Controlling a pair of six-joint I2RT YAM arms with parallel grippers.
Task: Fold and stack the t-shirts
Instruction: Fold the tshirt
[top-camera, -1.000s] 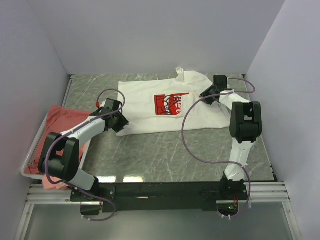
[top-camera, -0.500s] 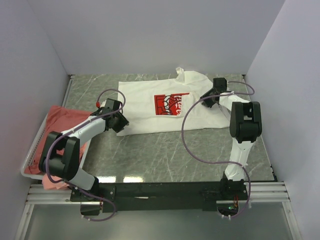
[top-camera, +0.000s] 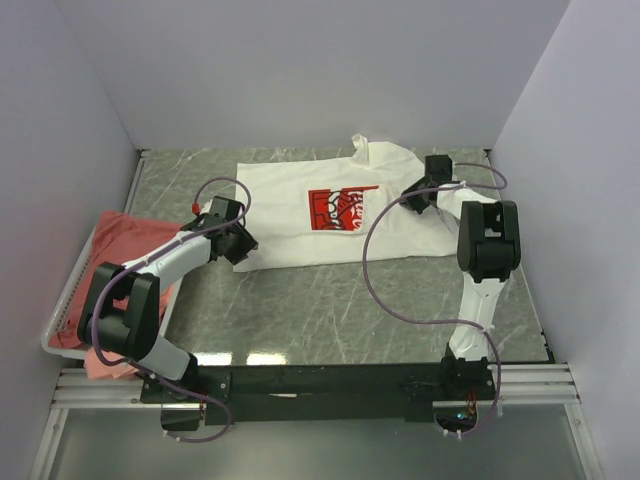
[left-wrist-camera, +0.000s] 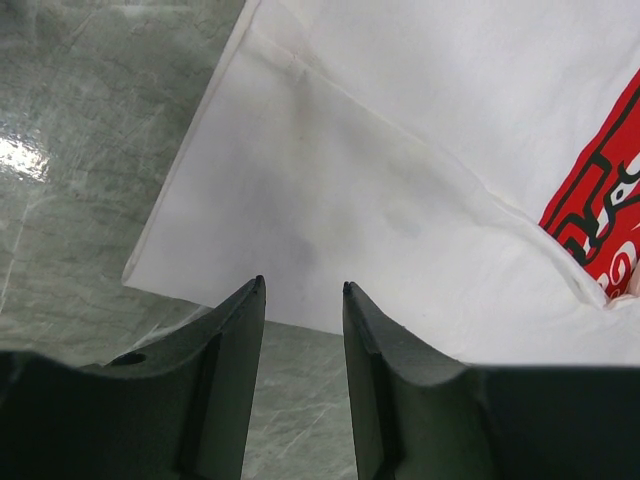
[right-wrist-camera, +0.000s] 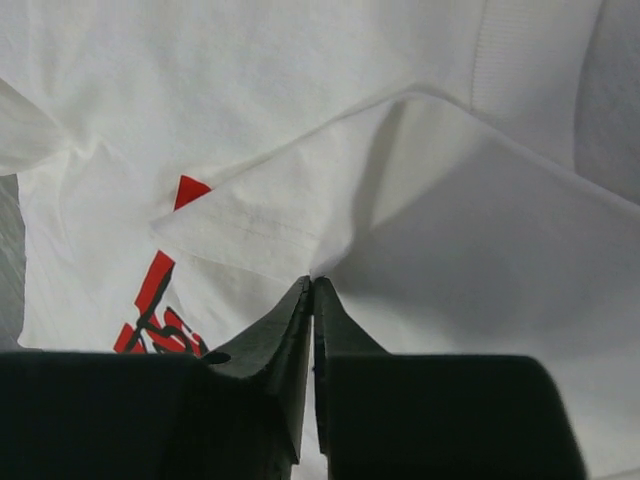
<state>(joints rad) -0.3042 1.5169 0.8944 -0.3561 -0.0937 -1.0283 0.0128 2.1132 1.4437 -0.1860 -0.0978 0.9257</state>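
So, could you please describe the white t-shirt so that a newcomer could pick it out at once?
Start from the grey marble-patterned table; the white t-shirt lies spread across its far half. Unlike the salmon-red t-shirts heaped in the white wire basket at the left edge, it is white and carries a red rectangular print on its chest.

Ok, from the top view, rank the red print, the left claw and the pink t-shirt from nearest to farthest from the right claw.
1. red print: on the white t-shirt, just left of the right claw.
2. left claw: at the shirt's near left corner.
3. pink t-shirt: far left, in the wire basket.
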